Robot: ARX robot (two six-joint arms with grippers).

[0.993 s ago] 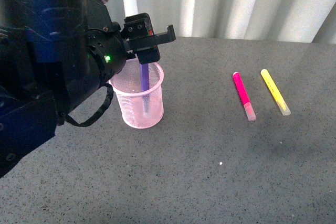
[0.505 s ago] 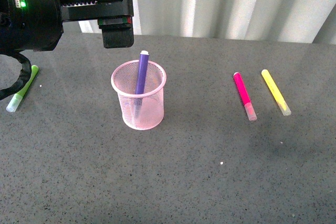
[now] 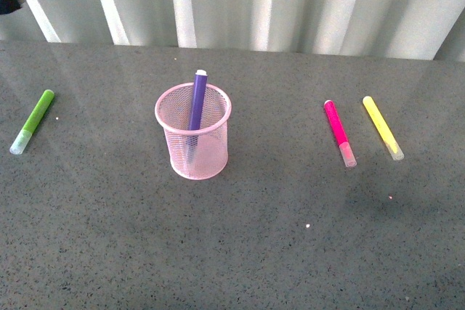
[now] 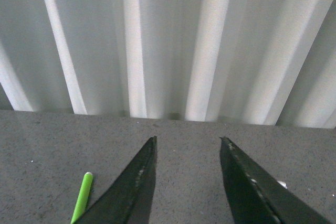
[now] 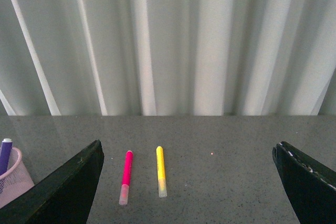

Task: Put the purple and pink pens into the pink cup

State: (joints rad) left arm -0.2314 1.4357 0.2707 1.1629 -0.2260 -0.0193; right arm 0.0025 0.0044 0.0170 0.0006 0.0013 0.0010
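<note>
The purple pen (image 3: 197,101) stands in the pink cup (image 3: 193,152) on the grey table (image 3: 240,252). Its long axis is nearly vertical, its pale end poking above the rolled rim and leaning slightly toward the far side. The pink pen (image 3: 337,128) lies flat on the table well to the right of the cup. Its long axis runs mostly away from the camera, the translucent cap at the near end and the magenta end pointing toward the corrugated wall (image 3: 290,5). The yellow marker (image 3: 381,127) lies just beside it, on the far side from the cup and roughly parallel. The green marker (image 3: 33,120) rests well to the left of the cup.

Only a small part of the left arm appears in the front view. The wrist cameras show the left gripper (image 4: 189,140) with its jaws parted and nothing between them, and the right gripper (image 5: 189,144) spread wide and empty. Both are held above the table, facing the wall.
</note>
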